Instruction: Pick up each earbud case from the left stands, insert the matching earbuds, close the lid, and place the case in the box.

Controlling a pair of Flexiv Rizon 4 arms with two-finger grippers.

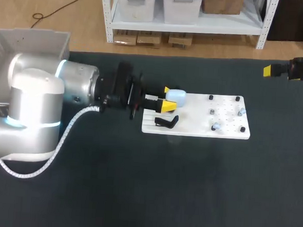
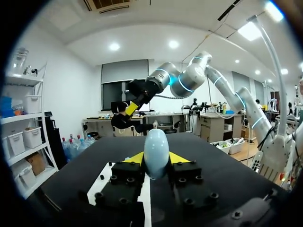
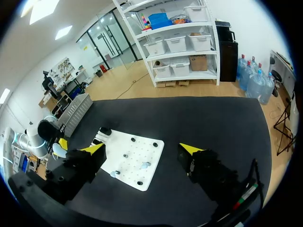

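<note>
My left gripper [image 1: 166, 100] hovers over the left part of the white board [image 1: 197, 121], shut on a pale blue earbud case [image 1: 177, 97]. In the left wrist view the closed case [image 2: 156, 152] stands upright between the yellow fingertips [image 2: 135, 158]. A black stand [image 1: 166, 122] sits on the board just beneath. Small earbuds [image 1: 216, 126] rest on the board's right part, also seen as earbuds [image 3: 144, 165] in the right wrist view. My right gripper [image 1: 270, 71] hangs high at the far right edge; its fingers stand wide open [image 3: 143, 149] with nothing between them.
A grey box [image 1: 27, 44] stands at the table's back left corner, seen as the grey box [image 3: 75, 111] from the right wrist. Black pegs [image 1: 211, 97] stand on the board's right part. The dark table [image 1: 188, 188] stretches in front of the board.
</note>
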